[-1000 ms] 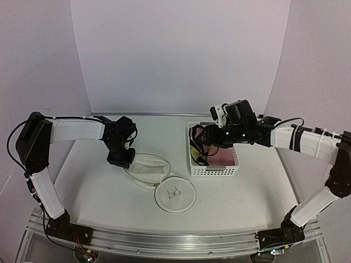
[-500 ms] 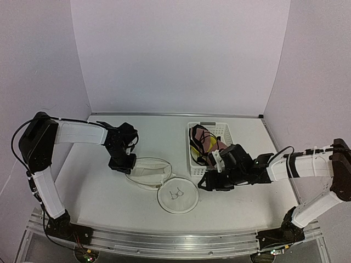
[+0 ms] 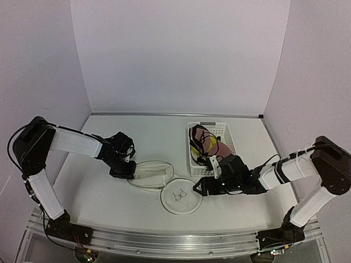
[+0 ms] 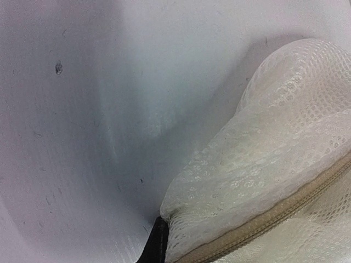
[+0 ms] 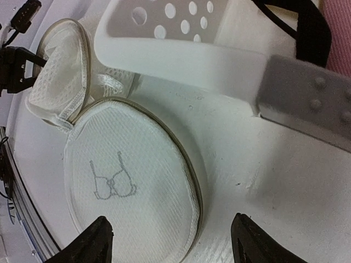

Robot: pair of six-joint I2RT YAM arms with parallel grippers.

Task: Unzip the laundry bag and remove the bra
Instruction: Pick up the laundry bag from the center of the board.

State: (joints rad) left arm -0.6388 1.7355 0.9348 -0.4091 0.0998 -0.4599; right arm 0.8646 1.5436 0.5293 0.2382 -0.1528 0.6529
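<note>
From above, the round white translucent mesh laundry bag [image 3: 151,171] lies unzipped on the white table [image 3: 98,203]. Its flat lid with the black bra drawing is folded out toward the near edge. The left gripper [image 3: 126,172] is closed on the bag's left rim. The right gripper [image 3: 197,187] sits low, just beside the lid's right edge. The yellow and pink bra [image 3: 207,145] with black straps lies in the white perforated plastic basket [image 3: 214,171]. The left wrist view shows mesh and beige zipper tape meeting one black finger [image 4: 158,247]. The right wrist view shows that gripper's fingers [image 5: 98,241] spread wide and empty, with part of the lid between them.
</note>
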